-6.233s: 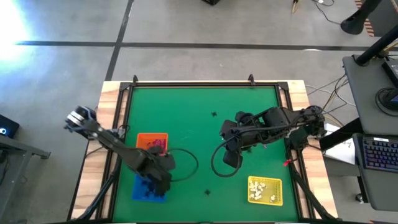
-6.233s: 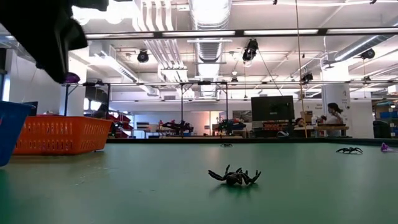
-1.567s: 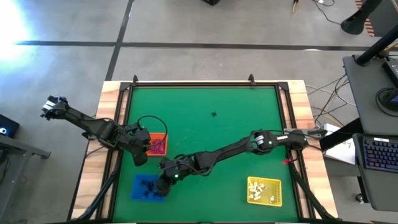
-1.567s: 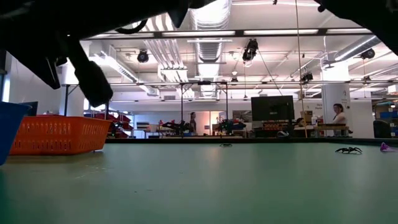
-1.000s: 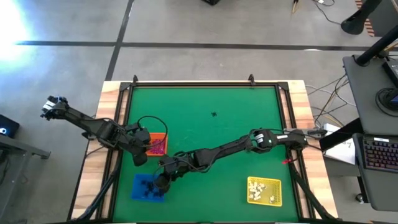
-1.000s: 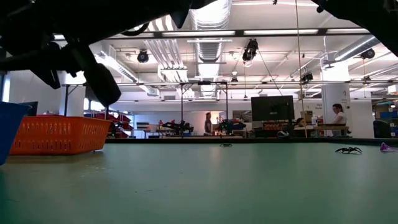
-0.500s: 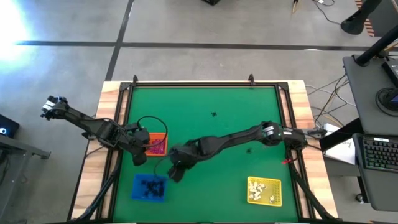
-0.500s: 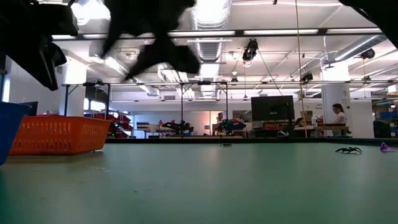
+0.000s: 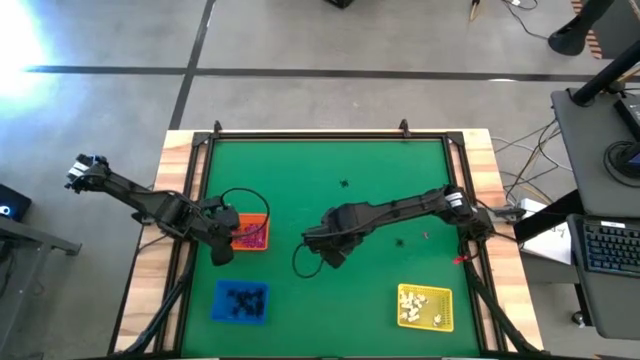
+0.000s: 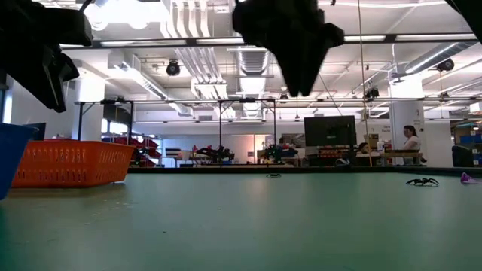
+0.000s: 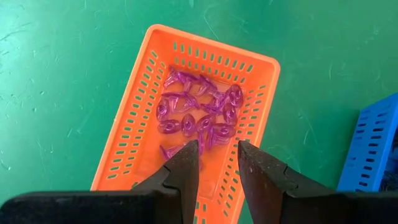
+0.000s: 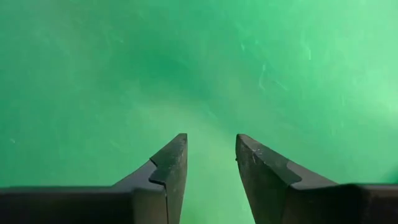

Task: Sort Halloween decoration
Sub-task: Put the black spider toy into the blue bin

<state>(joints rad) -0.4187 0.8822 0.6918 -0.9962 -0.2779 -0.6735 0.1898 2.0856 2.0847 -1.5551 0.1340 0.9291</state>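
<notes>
Two grippers parted and empty above the green felt table (image 9: 400,180).
Black spider trinket (image 9: 344,183) tiny, hard to make out, on open felt well right of orange plastic mesh tray (image 9: 262,222). Right gripper (image 9: 332,255) now pulled away from blue mesh tray (image 9: 240,301), over bare felt beside the orange tray. Left gripper (image 11: 216,149) above purple trinkets (image 11: 199,118) in that tray.

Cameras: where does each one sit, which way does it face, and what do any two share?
High: overhead, straight down; both arms, left gripper, right gripper, blue tray, yellow tray.
Low: table height, level across the mat into the room; dark arm parts hang from above, black spider far off.
Left wrist: down between open fingers into the orange tray of purple trinkets.
Right wrist: open fingers over bare mat.
Shared: orange tray in high, low, left wrist.
</notes>
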